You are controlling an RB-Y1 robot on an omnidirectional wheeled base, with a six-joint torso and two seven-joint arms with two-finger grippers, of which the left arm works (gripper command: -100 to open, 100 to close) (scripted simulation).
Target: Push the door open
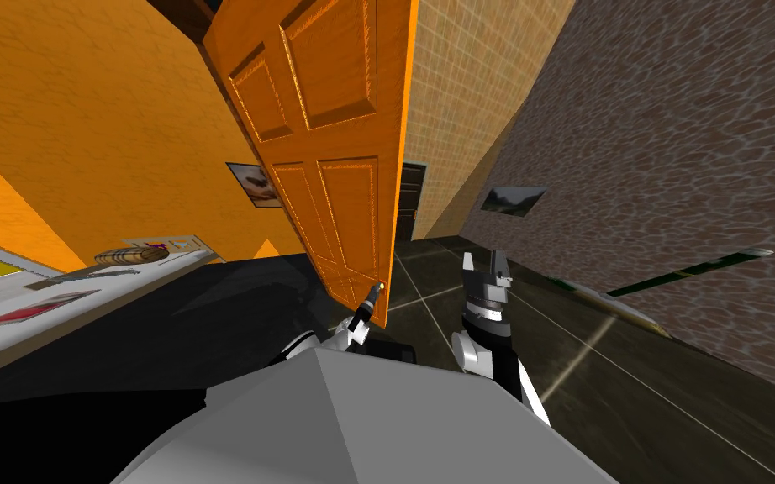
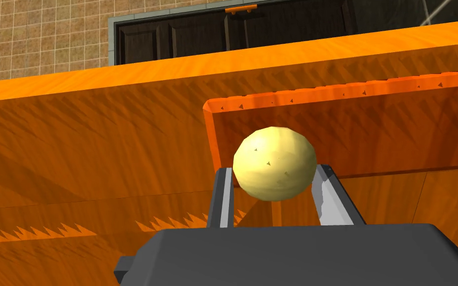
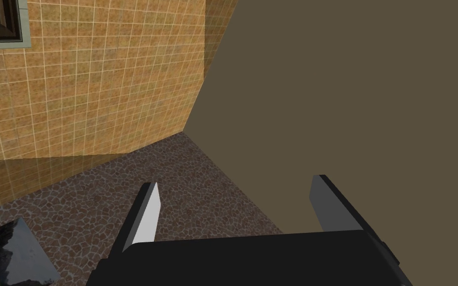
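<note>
Closest in, the left gripper (image 2: 272,170) has its 2 fingers (image 2: 224,196) clamped on the sides of a pale yellow round knob (image 2: 274,163), which sits between the blades just above the gripper's dark body. That knob is mounted on an orange panelled door (image 1: 318,126), close to its free edge. The door stands ajar, its narrow edge turned toward the head camera. Beside it, on the robot's right, the right gripper (image 1: 483,256) is held up apart from the door, its 2 fingers spread wide with nothing between them. Past the door's edge, a dark tiled floor (image 1: 630,378) runs to a dark door (image 1: 409,197) in a tan tiled wall. 2 pictures hang nearby: 1 on the orange wall (image 1: 253,183), 1 on the stone-patterned wall (image 1: 512,199). Off to the left, a white counter (image 1: 7,311) carries a brown roll (image 1: 131,255).
</note>
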